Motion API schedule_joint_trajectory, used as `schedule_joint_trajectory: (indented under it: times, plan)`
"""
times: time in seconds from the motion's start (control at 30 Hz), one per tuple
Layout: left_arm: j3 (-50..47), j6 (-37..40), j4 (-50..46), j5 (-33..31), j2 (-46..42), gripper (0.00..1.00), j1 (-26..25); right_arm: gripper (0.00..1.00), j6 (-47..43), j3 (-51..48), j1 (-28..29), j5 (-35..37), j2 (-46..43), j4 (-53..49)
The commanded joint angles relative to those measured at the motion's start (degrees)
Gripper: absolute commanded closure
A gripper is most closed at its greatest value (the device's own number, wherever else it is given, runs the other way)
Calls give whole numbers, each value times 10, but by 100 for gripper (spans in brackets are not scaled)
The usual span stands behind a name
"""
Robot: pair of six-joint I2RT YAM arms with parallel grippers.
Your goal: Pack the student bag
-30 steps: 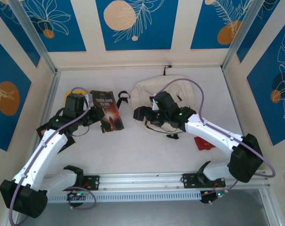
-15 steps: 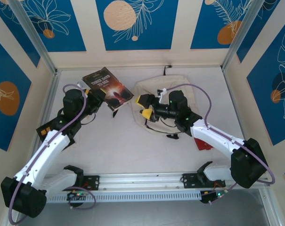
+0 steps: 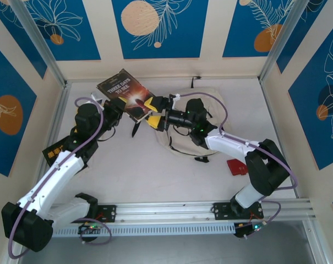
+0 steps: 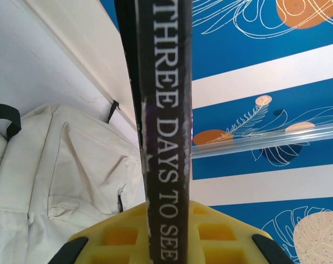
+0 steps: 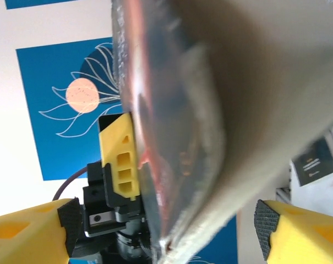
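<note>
Cream cloth, judged limp and light: the student bag (image 4: 67, 159) is lying on the counter (image 3: 155, 176) under the right arm (image 3: 232, 146), best gripped at its zip edge. The left end effector (image 3: 124, 106) is pinching the paperback (image 3: 122, 88); the right end effector (image 3: 154, 111) is gaping around it.

Reads as a robotics lab test cell rather than a home or office. Boxed in by cream wall panels (image 3: 155, 27) printed with blue leaf-and-disc patterns and framed by aluminium profile posts (image 3: 42, 49). Holds a plain white surface (image 3: 155, 170), with a left arm (image 3: 56, 170) and right arm (image 3: 238, 148) bolted to an aluminium rail (image 3: 166, 209) beside a slotted cable duct (image 3: 166, 228).
</note>
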Motion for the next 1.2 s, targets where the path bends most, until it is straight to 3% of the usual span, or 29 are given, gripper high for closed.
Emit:
schedule_joint_trajectory:
  times: [0.0,0.2,0.47,0.67,0.77,0.83,0.97,1.03,1.17]
  plan:
    - [12,1,62,-13,-3,98,-9,21,27,11,7,-3,7,43]
    - [4,1,75,-13,-1,97,-15,38,51,3,7,14,21,77]
    - [-11,-15,75,-17,1,97,-23,49,39,21,11,25,48,86]
    - [-24,-23,61,-24,-2,93,-24,73,31,-3,5,40,38,85]
    - [-22,-13,31,-19,-6,79,-24,87,17,-17,-3,41,24,69]
    - [-16,2,-7,-21,-8,69,-23,92,-5,-22,-11,39,8,33]
    - [-1,53,-102,-23,-10,37,-24,96,-93,-34,-30,49,-46,-70]
    - [7,89,-151,-27,-6,20,-25,96,-168,-26,-48,53,-77,-170]
    - [20,159,-231,-13,25,13,-29,97,-311,-7,-90,78,-135,-348]
